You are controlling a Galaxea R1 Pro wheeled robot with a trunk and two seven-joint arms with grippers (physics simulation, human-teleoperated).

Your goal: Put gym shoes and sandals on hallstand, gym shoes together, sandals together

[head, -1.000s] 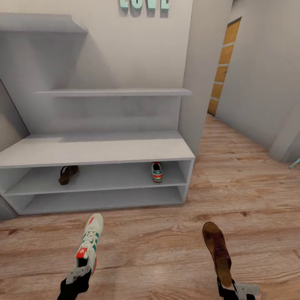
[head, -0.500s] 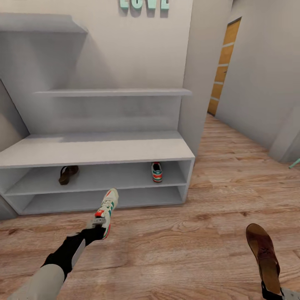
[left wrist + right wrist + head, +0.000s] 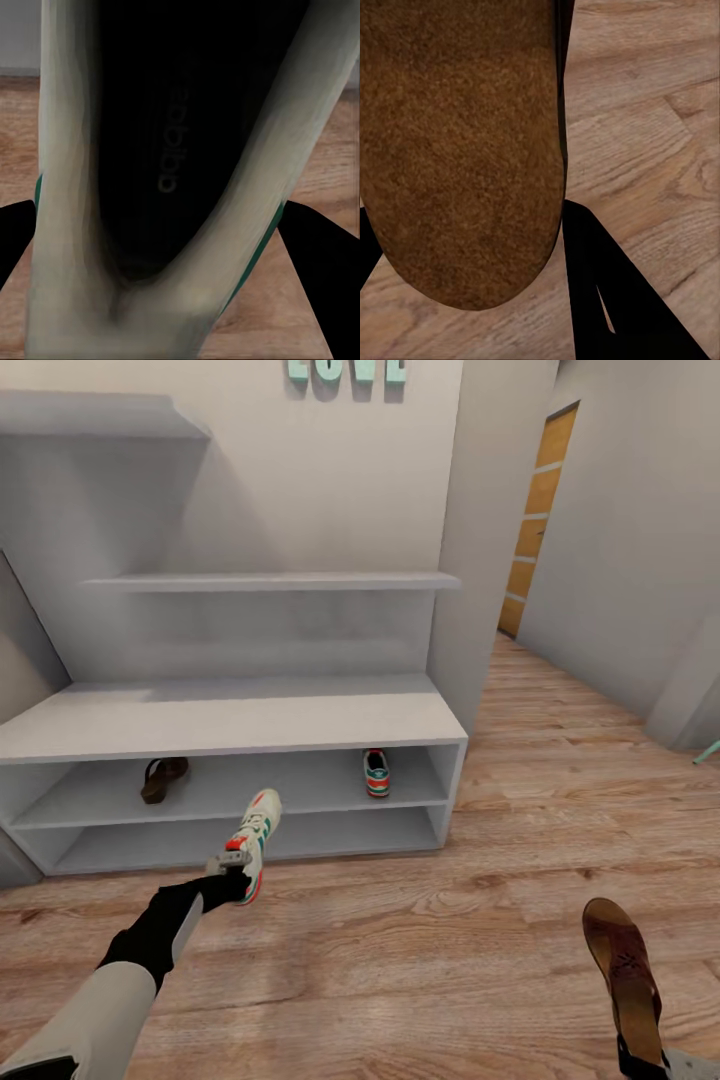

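Observation:
My left gripper (image 3: 228,866) is shut on the heel of a cream gym shoe (image 3: 254,838), held toe-forward just above the floor in front of the hallstand (image 3: 230,720). The left wrist view looks into that shoe's dark opening (image 3: 165,150) between black fingers (image 3: 324,259). At the lower right my right gripper (image 3: 637,1056) is shut on a brown sandal (image 3: 620,965); its sole (image 3: 457,150) is close up in the right wrist view. On the rack's middle tier lie the other sandal (image 3: 163,777), at the left, and the other gym shoe (image 3: 377,772), at the right.
The corridor floor (image 3: 420,960) stretches between me and the rack. A grey wall corner (image 3: 490,560) stands right of the rack, with a wooden door (image 3: 535,520) further down the corridor. The rack's bench top (image 3: 300,712) and two upper shelves are bare.
My left arm has reached forward, carrying the gym shoe from near me up to the rack's lower front. The right arm has swung the sandal out to the right.

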